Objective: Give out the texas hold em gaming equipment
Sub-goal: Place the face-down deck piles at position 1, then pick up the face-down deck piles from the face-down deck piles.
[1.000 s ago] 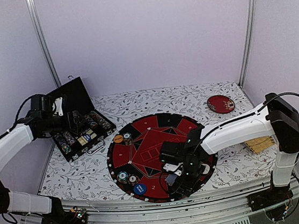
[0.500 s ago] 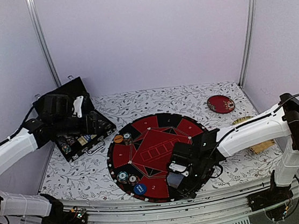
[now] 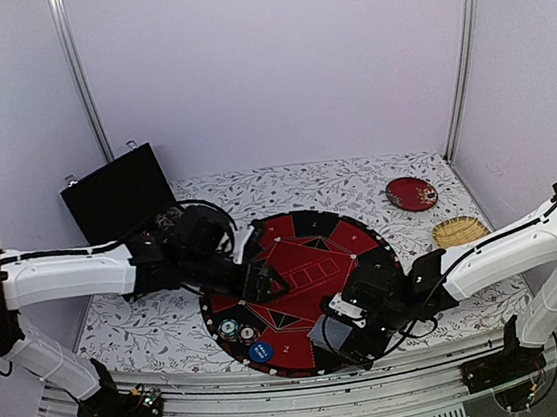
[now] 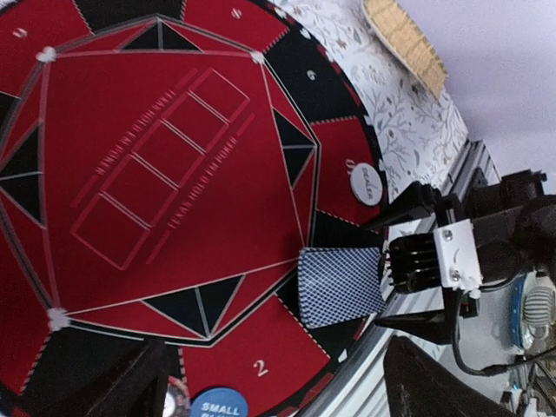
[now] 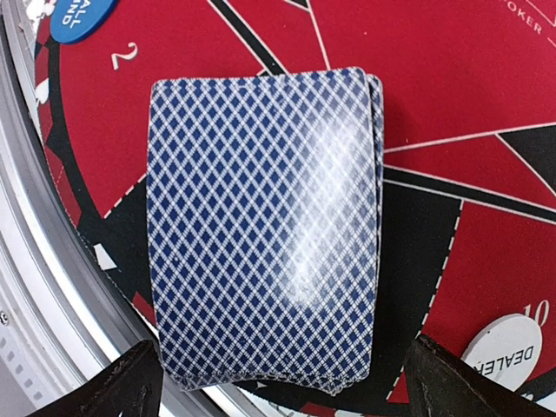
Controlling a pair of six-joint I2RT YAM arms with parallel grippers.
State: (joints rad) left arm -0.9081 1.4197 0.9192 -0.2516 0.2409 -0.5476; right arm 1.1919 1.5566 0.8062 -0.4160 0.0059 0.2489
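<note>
From where I stand, the deck of cards [image 5: 265, 226] lies backs up on the near rim of the round red and black poker mat [image 3: 294, 257], just beside the seat numbered 2. The right gripper [image 3: 350, 323] hangs at the deck's edge with its jaws spread wide, one finger out to either side and neither touching the cards. The deck rests flat on the mat under its own weight, let go and not gripped. It seems a sensible spot for it, near the white dealer button [image 5: 512, 343] on the same stretch of rim and handy for dealing out to the seats.

The left gripper [image 3: 264, 283] reaches in over the left half of the mat, its jaws also apart with nothing between them. I would guess it is coming for the deck or a chip. The striped chips [image 3: 237, 330] and the blue small-blind disc [image 3: 262, 351] sit on the near-left rim, apart from the cards. A black case [image 3: 116, 197] stands lid-up at the back left, though the arm hides its tray, so I cannot tell what is in it
</note>
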